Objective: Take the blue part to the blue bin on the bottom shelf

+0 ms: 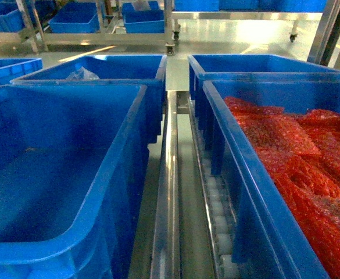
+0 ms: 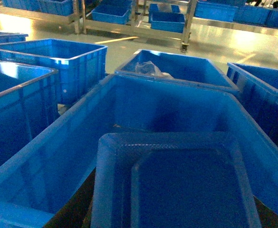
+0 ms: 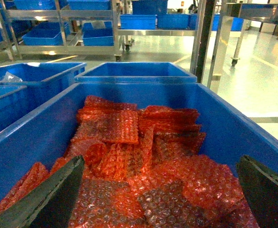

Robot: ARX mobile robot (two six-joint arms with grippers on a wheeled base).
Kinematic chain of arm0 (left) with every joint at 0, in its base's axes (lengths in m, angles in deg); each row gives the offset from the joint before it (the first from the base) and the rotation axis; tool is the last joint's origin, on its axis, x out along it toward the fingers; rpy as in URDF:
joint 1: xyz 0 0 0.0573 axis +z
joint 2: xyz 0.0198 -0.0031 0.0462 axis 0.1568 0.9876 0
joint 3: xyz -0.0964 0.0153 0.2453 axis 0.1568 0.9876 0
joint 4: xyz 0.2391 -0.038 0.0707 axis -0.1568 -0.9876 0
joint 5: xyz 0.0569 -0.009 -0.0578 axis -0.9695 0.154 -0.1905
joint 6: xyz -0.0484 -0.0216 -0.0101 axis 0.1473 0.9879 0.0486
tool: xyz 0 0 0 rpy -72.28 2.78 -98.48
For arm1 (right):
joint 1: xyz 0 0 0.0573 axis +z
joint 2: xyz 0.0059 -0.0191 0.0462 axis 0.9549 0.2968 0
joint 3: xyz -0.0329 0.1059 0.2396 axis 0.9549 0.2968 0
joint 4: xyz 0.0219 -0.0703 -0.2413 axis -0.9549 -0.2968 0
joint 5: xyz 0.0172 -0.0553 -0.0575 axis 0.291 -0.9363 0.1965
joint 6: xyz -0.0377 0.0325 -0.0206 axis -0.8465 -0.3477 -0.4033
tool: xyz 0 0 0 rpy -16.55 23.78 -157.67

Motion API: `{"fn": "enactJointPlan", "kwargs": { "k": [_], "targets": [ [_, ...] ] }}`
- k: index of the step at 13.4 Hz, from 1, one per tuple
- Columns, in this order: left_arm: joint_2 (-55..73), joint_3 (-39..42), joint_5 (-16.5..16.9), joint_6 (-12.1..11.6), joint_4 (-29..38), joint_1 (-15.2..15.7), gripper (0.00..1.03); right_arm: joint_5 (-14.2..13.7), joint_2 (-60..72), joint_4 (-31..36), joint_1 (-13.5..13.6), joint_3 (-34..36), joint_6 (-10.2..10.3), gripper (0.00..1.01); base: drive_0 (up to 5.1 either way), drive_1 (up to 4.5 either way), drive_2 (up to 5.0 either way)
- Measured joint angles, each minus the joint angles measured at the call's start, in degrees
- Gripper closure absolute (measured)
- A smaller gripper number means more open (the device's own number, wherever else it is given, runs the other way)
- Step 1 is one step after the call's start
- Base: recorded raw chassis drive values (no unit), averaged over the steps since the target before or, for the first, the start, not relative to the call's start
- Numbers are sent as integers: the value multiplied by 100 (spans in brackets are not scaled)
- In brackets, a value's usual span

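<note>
The blue part [image 2: 177, 185], a dark navy box-like block with a paler rim, fills the bottom of the left wrist view. My left gripper [image 2: 174, 213] is shut on it; only dark slivers of its fingers [image 2: 74, 206] show beside the block. The part hangs over the near end of the blue bin [image 2: 129, 107], a deep, bare crate that also shows in the head view [image 1: 59, 174] left of the steel divider rail [image 1: 171, 192]. My right gripper [image 3: 158, 199] stands open above red bubble-wrap packets [image 3: 129, 161]. Neither gripper shows in the head view.
A like crate [image 1: 257, 192] full of red packets sits right of the rail. Further blue crates [image 1: 106, 72] [image 1: 257, 64] stand behind both, one holding clear plastic wrap [image 1: 82, 74]. Wheeled steel racks [image 1: 106, 35] with more crates line the far floor.
</note>
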Motion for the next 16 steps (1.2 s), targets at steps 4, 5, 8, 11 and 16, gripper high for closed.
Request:
{"fn": "enactJointPlan", "kwargs": {
  "k": [4, 5, 8, 11, 16],
  "targets": [
    [0, 0, 0, 2, 0, 0, 60, 0, 0, 0, 0, 0, 0, 3, 0, 0, 0],
    [0, 0, 0, 0, 0, 0, 60, 0, 0, 0, 0, 0, 0, 3, 0, 0, 0],
    [0, 0, -2, 0, 0, 0, 60, 0, 0, 0, 0, 0, 0, 3, 0, 0, 0],
    [0, 0, 0, 0, 0, 0, 60, 0, 0, 0, 0, 0, 0, 3, 0, 0, 0],
    [0, 0, 0, 0, 0, 0, 60, 0, 0, 0, 0, 0, 0, 3, 0, 0, 0]
  ]
}}
